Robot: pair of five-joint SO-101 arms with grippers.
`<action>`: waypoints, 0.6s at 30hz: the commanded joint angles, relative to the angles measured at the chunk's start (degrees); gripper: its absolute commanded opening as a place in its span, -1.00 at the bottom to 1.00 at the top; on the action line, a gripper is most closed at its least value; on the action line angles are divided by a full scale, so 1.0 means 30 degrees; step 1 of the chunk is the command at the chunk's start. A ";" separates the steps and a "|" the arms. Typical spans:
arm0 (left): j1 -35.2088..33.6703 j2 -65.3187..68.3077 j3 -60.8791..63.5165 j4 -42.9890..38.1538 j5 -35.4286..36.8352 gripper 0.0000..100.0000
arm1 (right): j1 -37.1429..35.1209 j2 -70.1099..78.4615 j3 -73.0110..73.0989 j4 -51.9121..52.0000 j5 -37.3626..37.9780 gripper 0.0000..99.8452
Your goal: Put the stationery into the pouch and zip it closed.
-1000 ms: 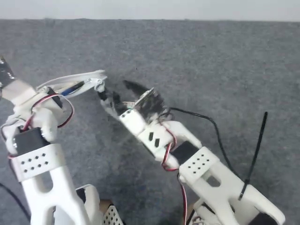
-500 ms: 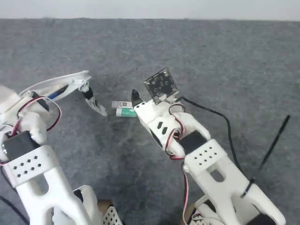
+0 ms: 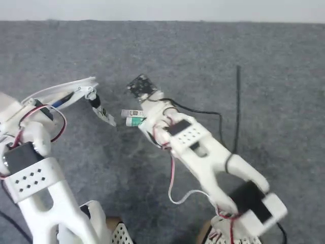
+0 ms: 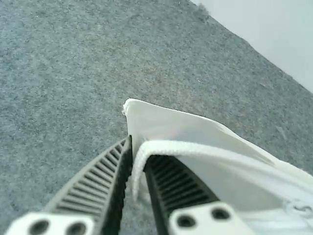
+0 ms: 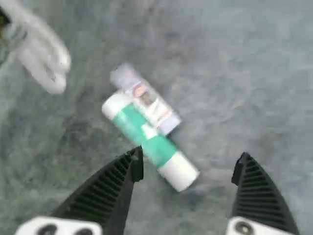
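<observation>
- Right gripper (image 5: 190,157) is spread wide, nothing held; its two black ribbed jaws stand well apart over the grey felt (image 3: 238,46)
- Right there between those jaws lies one end of the glue stick (image 5: 146,141), green wrapper and white ends; it sits closer to one jaw than the other, and whether that jaw tip touches it I cannot tell
- Tucked against the glue stick, side by side and touching, is a pale labelled stick (image 5: 145,97), shorter, flat on the felt
- From the high view the pair sits on the table between the two arms, glue stick (image 3: 136,122) nearer the robot, pale labelled stick (image 3: 131,113) just beyond it; the right arm leans in over them
- Over to the left gripper (image 4: 137,149): jaws narrow, pinched on the pouch (image 4: 195,132); they clamp its white ribbed band at the rim, and the white body stretches away from the fingers
- In the high view the pouch (image 3: 66,91) is a long white shape at the left arm, something blue showing inside it
- A dark tag (image 3: 103,113) with a pale tip hangs off the pouch's end towards the two sticks; near them, not touching
- Both sticks lie outside the pouch
</observation>
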 commanded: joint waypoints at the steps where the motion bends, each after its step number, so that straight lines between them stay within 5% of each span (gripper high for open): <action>1: -0.0059 -0.0703 -0.0806 -0.0498 -0.0059 -0.98 | -0.0278 0.1685 -0.2784 0.1245 0.0733 -0.41; 14: -0.0029 -0.0703 -0.0777 -0.0498 -0.0088 -0.98 | 0.0044 0.6520 -0.5656 0.1597 0.3429 -0.42; 18: -0.0029 -0.0703 -0.0777 -0.0498 -0.0088 -0.98 | 0.0337 0.6520 -0.5656 0.1597 0.3458 -0.66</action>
